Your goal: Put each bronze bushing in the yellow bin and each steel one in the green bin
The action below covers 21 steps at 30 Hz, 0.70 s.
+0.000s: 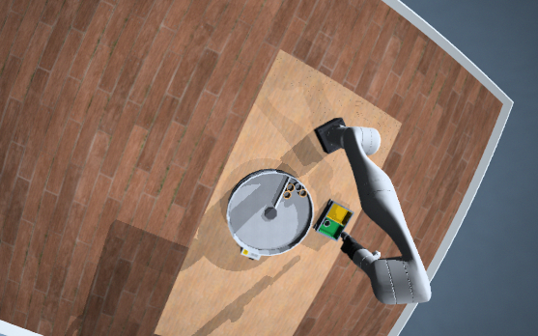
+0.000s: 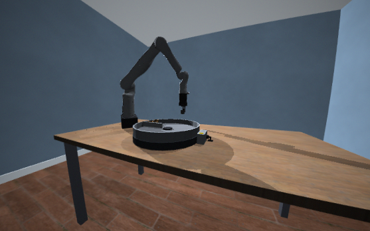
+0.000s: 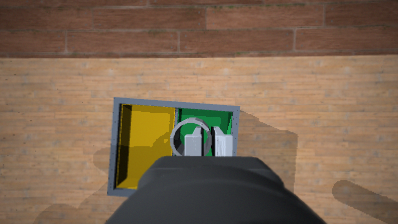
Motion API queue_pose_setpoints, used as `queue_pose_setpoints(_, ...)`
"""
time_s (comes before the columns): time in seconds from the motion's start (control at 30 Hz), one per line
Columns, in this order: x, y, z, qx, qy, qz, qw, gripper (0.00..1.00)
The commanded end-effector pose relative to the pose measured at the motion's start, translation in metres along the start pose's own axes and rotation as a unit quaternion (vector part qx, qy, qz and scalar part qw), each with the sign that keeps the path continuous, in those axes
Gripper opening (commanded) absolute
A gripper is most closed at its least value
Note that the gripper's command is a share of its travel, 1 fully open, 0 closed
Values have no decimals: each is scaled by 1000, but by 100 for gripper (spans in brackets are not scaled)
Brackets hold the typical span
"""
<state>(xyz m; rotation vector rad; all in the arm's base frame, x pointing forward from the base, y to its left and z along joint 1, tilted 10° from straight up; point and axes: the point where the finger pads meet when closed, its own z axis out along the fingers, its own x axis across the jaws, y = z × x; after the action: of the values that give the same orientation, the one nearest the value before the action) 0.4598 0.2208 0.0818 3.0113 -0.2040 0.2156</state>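
Observation:
My gripper (image 3: 207, 137) is shut on a grey steel bushing (image 3: 192, 136), gripping its wall, and holds it high above the green bin (image 3: 206, 119). The yellow bin (image 3: 145, 142) adjoins the green bin on the left and looks empty. In the overhead view the gripper (image 1: 345, 237) stands at the edge of the green bin (image 1: 329, 229), which holds one steel bushing (image 1: 326, 223). The yellow bin (image 1: 339, 212) lies beside it. The turntable (image 1: 269, 212) carries several bushings (image 1: 294, 189) near its rim, both bronze and steel. In the side view the gripper (image 2: 183, 109) hangs well above the table.
A radial bar (image 1: 279, 195) runs from the turntable's hub to the bushings. A small control box (image 1: 250, 253) sits at the turntable's edge. The arm's base (image 1: 329, 134) stands on the table behind the bins. The table edge lies close behind the bins.

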Motion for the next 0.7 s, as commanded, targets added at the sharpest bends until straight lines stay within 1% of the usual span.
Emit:
queue_pose_setpoints(0.0,-1,-1,7,0,-1,-1,1000,0)
queue_pose_setpoints(0.13,-1,-1,30,0,-1,-1,1000,0)
queue_pose_setpoints(0.23,-1,-1,30,0,-1,-1,1000,0)
queue_pose_setpoints(0.4,-1,-1,59,0,-1,-1,1000,0)
queue_pose_setpoints(0.67,-1,-1,59,0,-1,-1,1000,0)
